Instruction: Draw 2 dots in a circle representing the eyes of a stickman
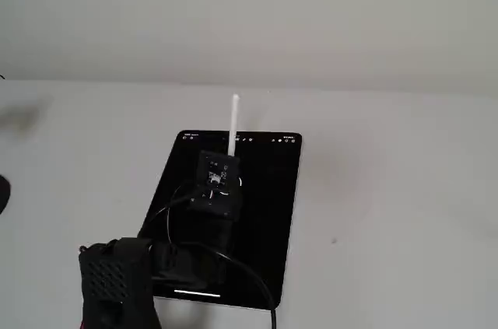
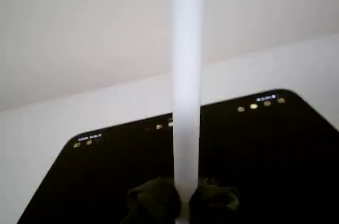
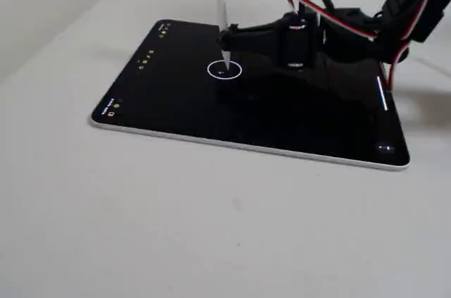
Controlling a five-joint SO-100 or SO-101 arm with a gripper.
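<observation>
A black tablet lies flat on the white table. In a fixed view the circle shows as a thin white ring on its screen. The white stylus stands nearly upright with its tip inside the ring, at the screen. The dots cannot be made out; the tip hides part of the ring's inside. My gripper is shut on the stylus just above the screen. In the wrist view the stylus rises between the dark fingertips. From the other fixed view, the gripper hangs over the tablet's middle.
Small toolbar icons line the tablet's short edge. The arm's links with red, white and black cables reach in over the tablet, and its black base sits at the tablet's near corner. White tabletop surrounds the tablet.
</observation>
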